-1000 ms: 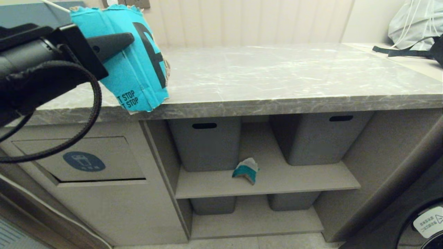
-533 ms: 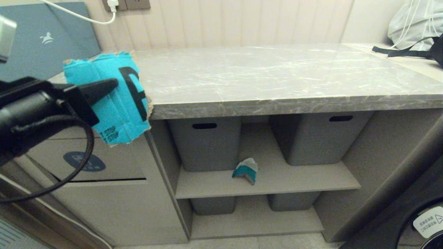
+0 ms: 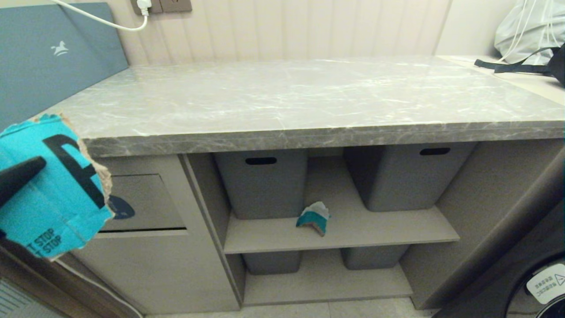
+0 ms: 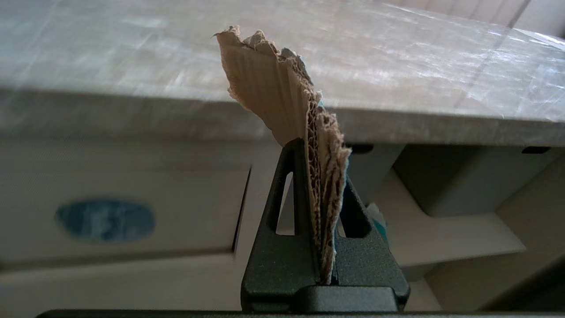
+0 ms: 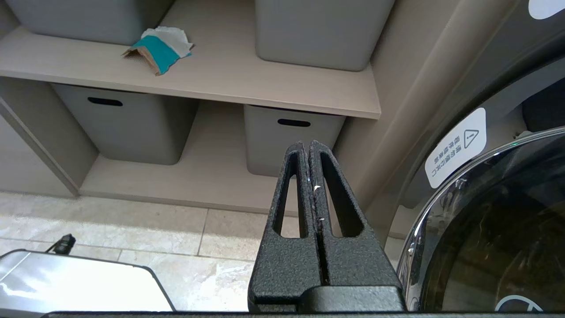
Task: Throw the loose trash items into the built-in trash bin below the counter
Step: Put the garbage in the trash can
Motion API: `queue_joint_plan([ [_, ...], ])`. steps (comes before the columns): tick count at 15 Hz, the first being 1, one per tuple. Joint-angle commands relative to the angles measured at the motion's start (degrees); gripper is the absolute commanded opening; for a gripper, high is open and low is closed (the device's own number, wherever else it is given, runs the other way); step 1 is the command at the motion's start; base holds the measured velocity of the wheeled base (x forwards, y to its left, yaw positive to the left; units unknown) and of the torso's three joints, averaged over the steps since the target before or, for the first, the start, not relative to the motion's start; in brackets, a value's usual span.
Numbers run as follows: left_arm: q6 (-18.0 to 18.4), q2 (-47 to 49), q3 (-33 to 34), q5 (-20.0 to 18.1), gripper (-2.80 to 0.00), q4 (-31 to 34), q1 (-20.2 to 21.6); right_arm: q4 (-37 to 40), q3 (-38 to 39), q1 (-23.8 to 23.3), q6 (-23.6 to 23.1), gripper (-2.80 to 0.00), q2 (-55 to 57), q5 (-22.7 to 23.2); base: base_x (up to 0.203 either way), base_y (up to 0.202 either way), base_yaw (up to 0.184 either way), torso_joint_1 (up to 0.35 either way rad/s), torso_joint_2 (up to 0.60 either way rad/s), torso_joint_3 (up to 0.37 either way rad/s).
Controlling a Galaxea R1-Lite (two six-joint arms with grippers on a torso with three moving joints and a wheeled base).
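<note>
The larger cyan "STOP" scrap (image 3: 48, 194) hangs at the far left of the head view, below the counter (image 3: 309, 101) edge and in front of the built-in trash bin's flap (image 3: 145, 198). It covers most of the flap's dark-blue sticker (image 3: 121, 210). My left gripper (image 4: 320, 163) is shut on this scrap (image 4: 273, 84), whose torn brown edge sticks up past the fingers. The smaller teal-and-white scrap (image 3: 314, 217) lies on the middle shelf between two tubs. My right gripper (image 5: 308, 145) is shut and empty, low beside the shelves, outside the head view.
Grey tubs with slot handles (image 3: 262, 181) (image 3: 406, 174) stand on the shelves, with more below (image 5: 128, 128). A washing machine door (image 5: 499, 229) is close on the right. A blue-grey panel (image 3: 53, 57) leans at the counter's back left, and a bag (image 3: 529, 31) lies back right.
My left gripper has carried the cyan scrap down and to the left, from above the counter to in front of the bin flap. The small scrap has stayed put.
</note>
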Motion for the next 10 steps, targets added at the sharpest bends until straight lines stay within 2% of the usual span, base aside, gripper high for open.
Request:
queue_joint_plan([
  [1,-3.27,-7.67,1.60,2.35,-2.80,4.00,0.28,-0.01,-0.01,0.02,-0.05,-2.80,-0.09,0.12,0.000,0.000,0.000,0.000,0.00,0.000],
  [3,-16.77,-8.88,2.15,10.33,-2.80,9.61,0.34,-0.02,0.08,0.02,0.35,-2.80,-0.09,0.12,0.000,0.000,0.000,0.000,0.00,0.000],
  [4,-24.76,-8.86,2.44,14.02,-2.80,12.16,0.37,-0.10,0.08,0.02,0.80,-2.80,-0.09,0.12,0.000,0.000,0.000,0.000,0.00,0.000],
  [6,-39.91,-7.38,2.99,19.48,-2.80,18.65,0.44,-0.10,0.08,0.02,0.71,-2.80,-0.09,0.12,0.000,0.000,0.000,0.000,0.00,0.000],
  [8,-51.28,-1.80,4.21,20.84,-2.80,21.22,2.77,-0.19,0.08,0.02,0.89,-2.80,-0.09,0.12,0.000,0.000,0.000,0.000,0.00,0.000],
  [10,-58.37,4.78,6.60,18.78,-2.80,20.91,10.74,-0.19,0.08,0.02,0.71,-2.80,-0.09,0.12,0.000,0.000,0.000,0.000,0.00,0.000],
])
